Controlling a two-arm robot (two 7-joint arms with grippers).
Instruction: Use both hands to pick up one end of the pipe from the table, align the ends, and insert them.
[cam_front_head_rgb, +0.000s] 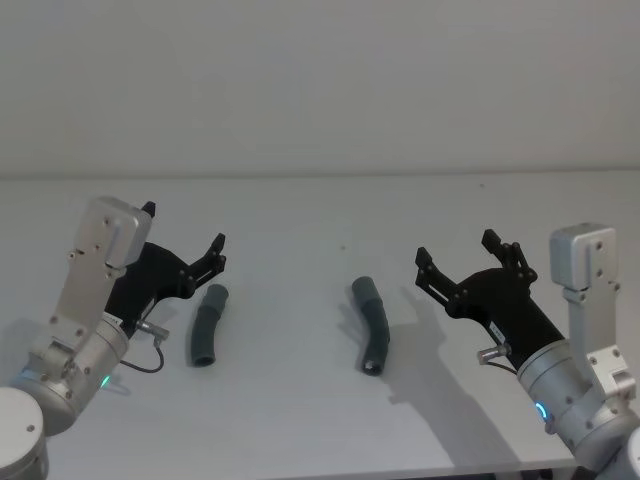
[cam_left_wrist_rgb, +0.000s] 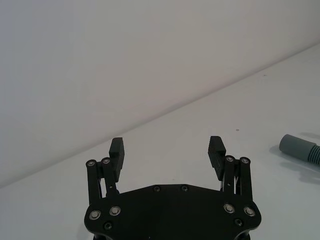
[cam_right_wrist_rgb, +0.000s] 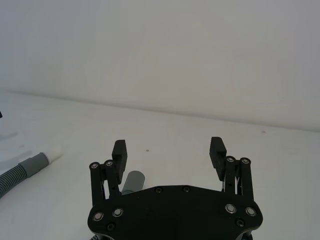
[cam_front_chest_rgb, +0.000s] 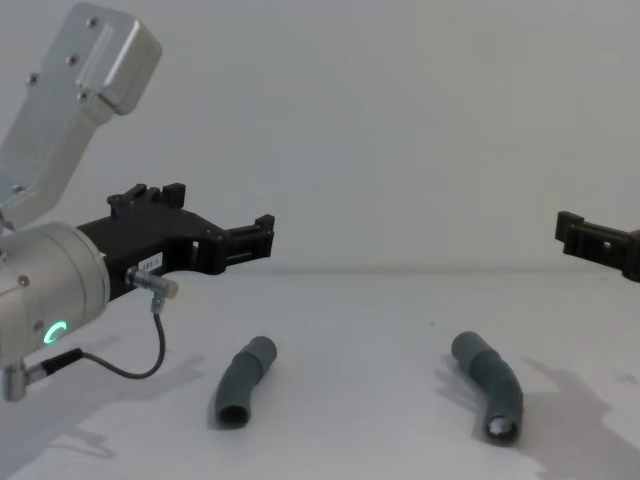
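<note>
Two dark grey ribbed pieces of the pipe lie apart on the white table. The left piece lies just right of my left gripper. The right piece lies left of my right gripper. Both grippers hover open above the table, holding nothing. In the right wrist view, a smooth grey cuff peeks out behind the fingers, and a ribbed piece with a grey collar and white tip lies farther off. The left wrist view catches a grey cuff.
A plain pale wall rises behind the table's far edge. The table's front edge runs along the bottom of the head view. Bare surface lies between the two pieces and beyond them.
</note>
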